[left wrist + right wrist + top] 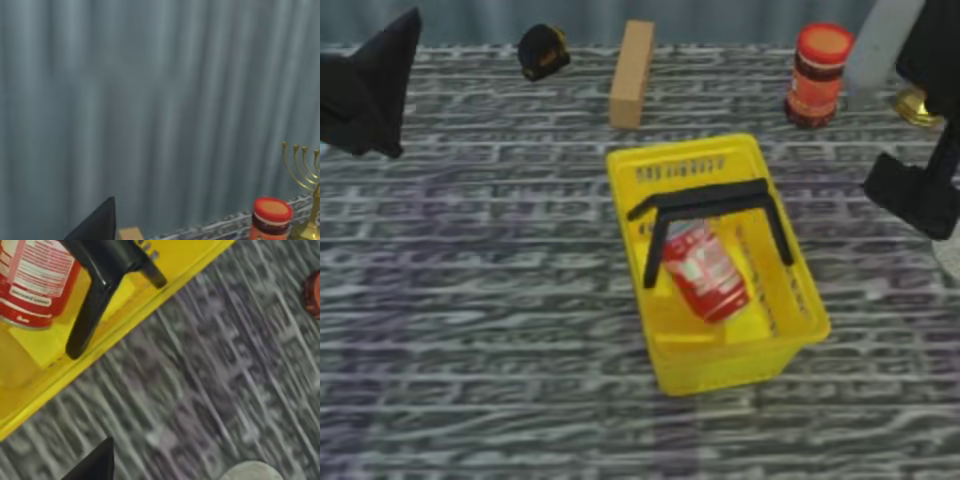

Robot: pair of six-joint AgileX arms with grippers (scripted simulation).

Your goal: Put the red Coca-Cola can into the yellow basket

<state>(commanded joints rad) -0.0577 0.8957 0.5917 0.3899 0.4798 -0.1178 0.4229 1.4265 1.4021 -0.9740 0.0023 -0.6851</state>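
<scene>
the table has a grey woven-looking surface and fills nearly all of the top view. behind it hangs a grey-blue curtain, which takes most of the left wrist view.

the yellow basket stands near the middle of the table, a little to the right, and its black handles are folded across the opening. the red coca-cola can lies on its side on the floor of the basket, under the handles. in the right wrist view the can is seen inside the yellow wall, beside one handle.

the left gripper is at the far left edge of the table, well apart from the basket; i cannot tell if its fingers are spread or pressed together. the right gripper is at the right edge, near the basket but not touching it, and here also i cannot tell.

along the far edge stand a tan block, an orange-red canister, a black tape measure and a gold candle holder.
</scene>
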